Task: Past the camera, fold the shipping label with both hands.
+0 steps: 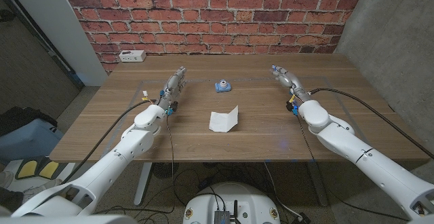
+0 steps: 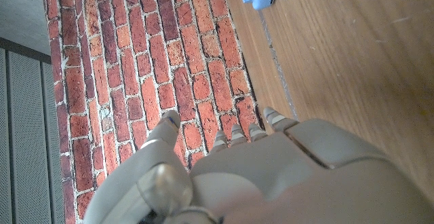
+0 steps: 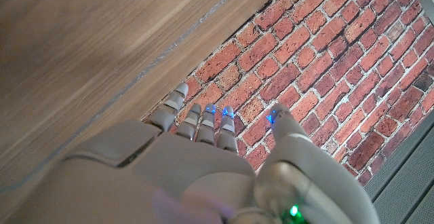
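The shipping label (image 1: 224,119) lies mid-table, one corner lifted, just nearer me than the small blue camera (image 1: 222,85). My left hand (image 1: 175,83) and right hand (image 1: 285,77) flank them, well apart, fingers extended and holding nothing, above the wooden table (image 1: 102,125).

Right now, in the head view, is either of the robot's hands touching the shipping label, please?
No. The shipping label lies alone mid-table, with the left hand and right hand well out to its sides.
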`<action>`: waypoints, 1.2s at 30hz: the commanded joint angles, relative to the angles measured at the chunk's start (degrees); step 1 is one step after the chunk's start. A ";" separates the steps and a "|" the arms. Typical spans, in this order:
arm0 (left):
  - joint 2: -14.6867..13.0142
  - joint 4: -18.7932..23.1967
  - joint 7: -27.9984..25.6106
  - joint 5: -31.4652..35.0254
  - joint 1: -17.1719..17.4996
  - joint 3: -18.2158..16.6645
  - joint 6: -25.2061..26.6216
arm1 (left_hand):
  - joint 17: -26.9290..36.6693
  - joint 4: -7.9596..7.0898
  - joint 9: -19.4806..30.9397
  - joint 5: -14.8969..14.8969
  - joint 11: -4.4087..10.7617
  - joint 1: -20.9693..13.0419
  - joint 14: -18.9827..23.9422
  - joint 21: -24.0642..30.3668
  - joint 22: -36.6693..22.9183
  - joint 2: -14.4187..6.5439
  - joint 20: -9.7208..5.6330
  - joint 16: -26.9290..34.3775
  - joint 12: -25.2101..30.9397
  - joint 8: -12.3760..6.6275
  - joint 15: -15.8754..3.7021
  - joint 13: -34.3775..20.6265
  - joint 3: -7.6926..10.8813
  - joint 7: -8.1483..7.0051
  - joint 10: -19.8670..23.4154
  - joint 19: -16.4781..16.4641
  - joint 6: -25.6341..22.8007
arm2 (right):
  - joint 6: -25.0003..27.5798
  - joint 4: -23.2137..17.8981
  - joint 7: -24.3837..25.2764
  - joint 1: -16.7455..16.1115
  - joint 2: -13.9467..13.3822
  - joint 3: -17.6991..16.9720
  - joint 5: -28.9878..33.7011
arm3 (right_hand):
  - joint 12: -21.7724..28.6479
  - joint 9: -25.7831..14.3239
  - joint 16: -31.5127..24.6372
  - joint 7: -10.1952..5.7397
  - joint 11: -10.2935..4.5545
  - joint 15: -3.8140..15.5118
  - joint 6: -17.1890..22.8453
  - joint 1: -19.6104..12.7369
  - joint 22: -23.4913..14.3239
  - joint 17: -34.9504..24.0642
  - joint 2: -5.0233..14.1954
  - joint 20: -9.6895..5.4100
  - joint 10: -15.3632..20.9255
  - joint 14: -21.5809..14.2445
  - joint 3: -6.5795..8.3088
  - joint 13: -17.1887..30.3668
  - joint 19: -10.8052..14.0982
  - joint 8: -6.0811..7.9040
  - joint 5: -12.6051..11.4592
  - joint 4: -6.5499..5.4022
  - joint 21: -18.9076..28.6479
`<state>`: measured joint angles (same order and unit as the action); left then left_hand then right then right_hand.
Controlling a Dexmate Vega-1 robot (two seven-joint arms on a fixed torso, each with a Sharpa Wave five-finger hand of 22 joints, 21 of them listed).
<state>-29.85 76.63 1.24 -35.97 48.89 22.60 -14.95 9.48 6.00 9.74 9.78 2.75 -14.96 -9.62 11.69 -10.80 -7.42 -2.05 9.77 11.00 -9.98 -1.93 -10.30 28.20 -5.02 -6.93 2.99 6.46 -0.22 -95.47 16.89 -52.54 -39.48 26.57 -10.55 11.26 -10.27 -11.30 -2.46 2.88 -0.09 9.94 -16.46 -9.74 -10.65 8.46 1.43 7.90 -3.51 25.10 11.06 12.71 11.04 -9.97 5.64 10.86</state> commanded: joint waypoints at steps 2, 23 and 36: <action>-0.02 0.30 0.09 -0.06 0.12 0.17 0.37 | 0.21 0.07 0.11 0.29 -0.09 -0.09 -0.93 0.31 -0.20 -0.35 0.18 0.35 0.25 -0.33 -0.54 -0.09 0.01 -0.40 -0.28 0.37 0.22 | 3.76 -5.34 1.37 -1.02 -1.91 0.98 4.98 | 0.50 -0.25 -0.39 -0.15 -0.18 0.27 0.57 -0.52 -0.18 -0.17 0.30 -0.18 0.73 -0.54 -0.19 0.09 0.51 0.29 -0.13 0.22 0.40; -0.67 1.20 0.70 -0.23 0.26 0.45 1.47 | 0.21 0.15 0.12 0.30 -0.09 -0.08 -1.14 0.36 -0.20 -0.37 0.58 0.29 0.22 -0.29 -0.37 -0.09 -0.08 -0.34 -0.53 0.57 0.25 | 11.36 -13.65 0.87 -1.94 -5.21 2.41 12.94 | 0.71 -0.26 -0.47 -0.56 -0.24 0.66 1.39 -1.02 -0.16 -0.07 0.49 -0.45 1.63 -1.11 -0.11 0.07 0.83 0.40 -0.14 0.48 0.48; -1.19 2.89 0.33 -0.05 0.89 0.64 2.21 | 0.22 0.13 0.13 0.32 -0.31 -0.07 -1.10 0.43 -0.21 -0.54 1.03 0.36 0.27 -0.29 -0.08 -0.11 -0.08 -0.06 -0.58 0.68 0.33 | 15.45 -18.49 0.66 -4.07 -7.23 2.55 16.72 | 0.82 -0.32 -0.59 -0.64 -0.13 0.98 2.33 -1.70 -0.16 0.03 0.73 -0.63 2.35 -1.88 0.13 0.07 1.41 0.54 -0.16 0.81 0.63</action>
<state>-30.63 78.34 1.76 -36.13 49.33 23.05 -13.33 9.47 6.00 9.73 9.78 2.44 -14.96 -9.62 11.69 -10.79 -7.42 -1.43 9.77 11.00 -9.97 -1.93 -10.29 28.19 -5.01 -7.23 3.61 6.46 12.12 -110.18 17.86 -55.07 -45.09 28.99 3.20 11.91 -10.26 -11.55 -3.00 2.76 0.98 11.92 -17.60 -9.73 -10.67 9.14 0.71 9.63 -4.67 25.04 11.05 13.43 11.27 -9.97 6.05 11.28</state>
